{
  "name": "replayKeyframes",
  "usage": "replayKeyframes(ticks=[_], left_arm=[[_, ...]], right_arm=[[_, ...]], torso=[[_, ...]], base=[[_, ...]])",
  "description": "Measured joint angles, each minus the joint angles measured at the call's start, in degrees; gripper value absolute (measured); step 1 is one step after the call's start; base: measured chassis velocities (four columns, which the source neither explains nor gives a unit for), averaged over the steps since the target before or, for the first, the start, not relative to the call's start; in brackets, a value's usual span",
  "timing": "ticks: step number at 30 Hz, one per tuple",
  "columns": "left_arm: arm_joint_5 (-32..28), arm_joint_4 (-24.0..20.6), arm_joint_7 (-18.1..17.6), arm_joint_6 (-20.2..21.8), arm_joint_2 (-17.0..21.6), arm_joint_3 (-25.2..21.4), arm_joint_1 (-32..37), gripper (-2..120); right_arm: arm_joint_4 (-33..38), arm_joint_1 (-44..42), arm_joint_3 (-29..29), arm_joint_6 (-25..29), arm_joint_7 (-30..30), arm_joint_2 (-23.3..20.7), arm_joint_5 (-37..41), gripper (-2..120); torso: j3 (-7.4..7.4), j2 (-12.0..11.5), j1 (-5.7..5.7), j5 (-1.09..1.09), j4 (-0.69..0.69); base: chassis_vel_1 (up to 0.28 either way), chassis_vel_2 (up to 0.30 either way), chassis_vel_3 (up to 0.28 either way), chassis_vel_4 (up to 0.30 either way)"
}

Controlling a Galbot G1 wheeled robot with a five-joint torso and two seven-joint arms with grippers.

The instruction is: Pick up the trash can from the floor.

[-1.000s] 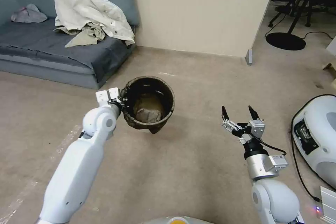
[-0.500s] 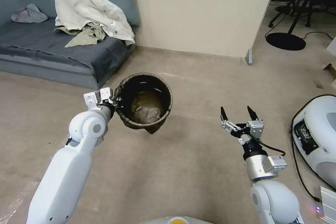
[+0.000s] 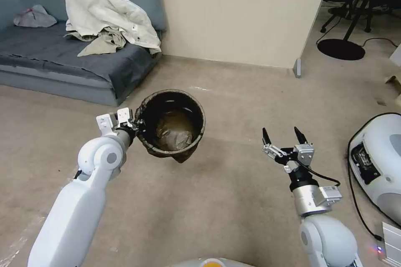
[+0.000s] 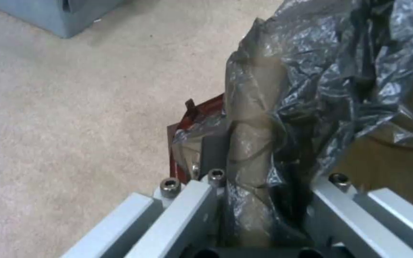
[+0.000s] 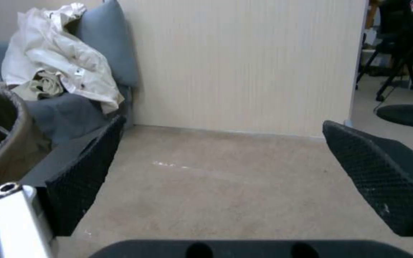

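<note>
Nearest, at right: right claw (image 3: 282, 138) raised above the floor (image 3: 217, 200), fingers spread wide, nothing between them; black textured pads (image 5: 378, 179) well apart in the right wrist view. At left, a little farther: left claw (image 3: 135, 127) clamped on the near-left rim of the trash can (image 3: 171, 125), one finger outside, one inside, pinching the rim and the dark bag folded over it (image 4: 264, 143). Trash can lifted off the floor, tilted slightly, bag bottom hanging beneath; a red mark (image 4: 202, 114) beside the pinched rim. Farther left: grey sofa (image 3: 62, 62) with a pale garment (image 3: 104, 8) draped over it. Farthest: beige wall (image 3: 242, 12).
</note>
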Motion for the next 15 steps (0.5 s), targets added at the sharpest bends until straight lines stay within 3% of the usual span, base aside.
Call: replayKeyframes(ticks=[15], left_arm=[[-0.1,-0.5,0.6,0.0,0.1,-0.3,0.8,1]], right_arm=[[0.2,-0.4,0.0,0.1,-0.3,0.1,-0.2,100]], torso=[[0.0,0.0,0.0,0.0,0.0]], base=[[0.0,0.0,0.0,0.0]])
